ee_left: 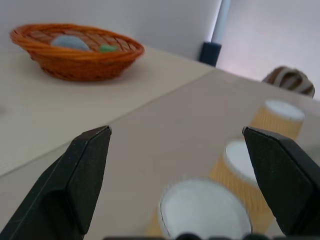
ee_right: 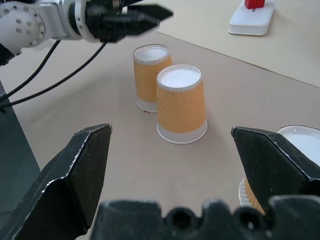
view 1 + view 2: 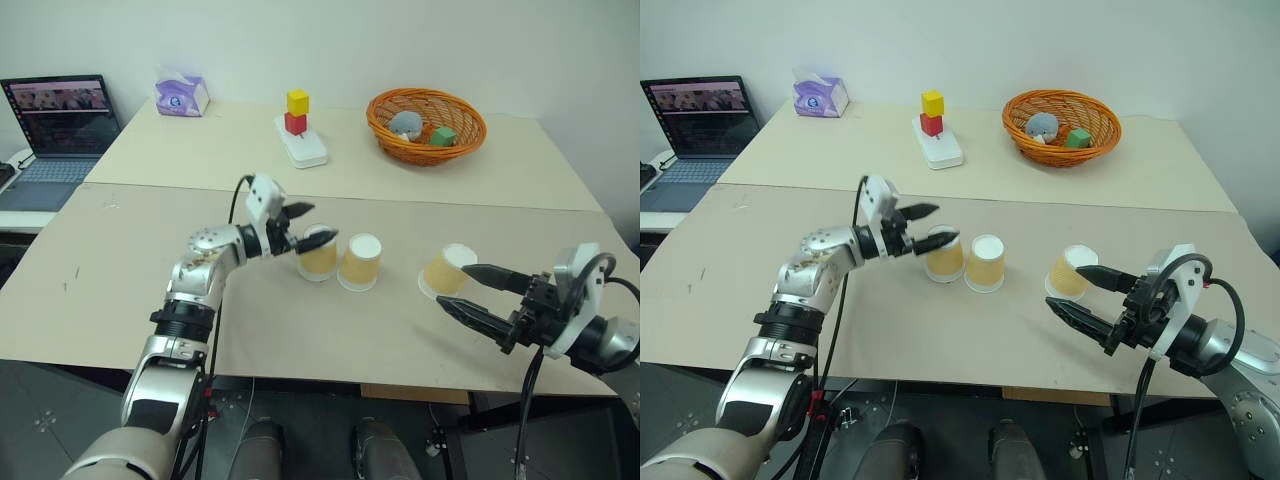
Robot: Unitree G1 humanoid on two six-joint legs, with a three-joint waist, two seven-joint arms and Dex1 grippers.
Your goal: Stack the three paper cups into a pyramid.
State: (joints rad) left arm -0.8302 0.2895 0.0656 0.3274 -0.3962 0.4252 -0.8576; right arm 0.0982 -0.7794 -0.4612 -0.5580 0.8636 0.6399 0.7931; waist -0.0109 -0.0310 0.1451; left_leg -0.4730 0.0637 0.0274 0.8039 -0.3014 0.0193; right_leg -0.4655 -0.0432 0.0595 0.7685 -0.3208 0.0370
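Ribbed paper cups (image 2: 180,105), woven wicker basket (image 3: 426,124), matt beige table (image 3: 330,340).

At the far left an open laptop (image 3: 57,128) sits beside the table (image 3: 150,260), with a purple tissue pack (image 3: 181,94) close by. Further along stands a white block (image 3: 301,142) carrying a red cube (image 3: 295,123) topped by a yellow cube (image 3: 298,101). To the right, an orange wicker basket (image 3: 427,125) holds a grey object (image 3: 406,124) and a green block (image 3: 443,136).

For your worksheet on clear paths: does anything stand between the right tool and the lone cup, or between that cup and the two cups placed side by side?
Nothing visible does. The right tool is open beside the lone cup, and bare table lies between that cup and the pair. The open left tool hangs over the pair's left cup.
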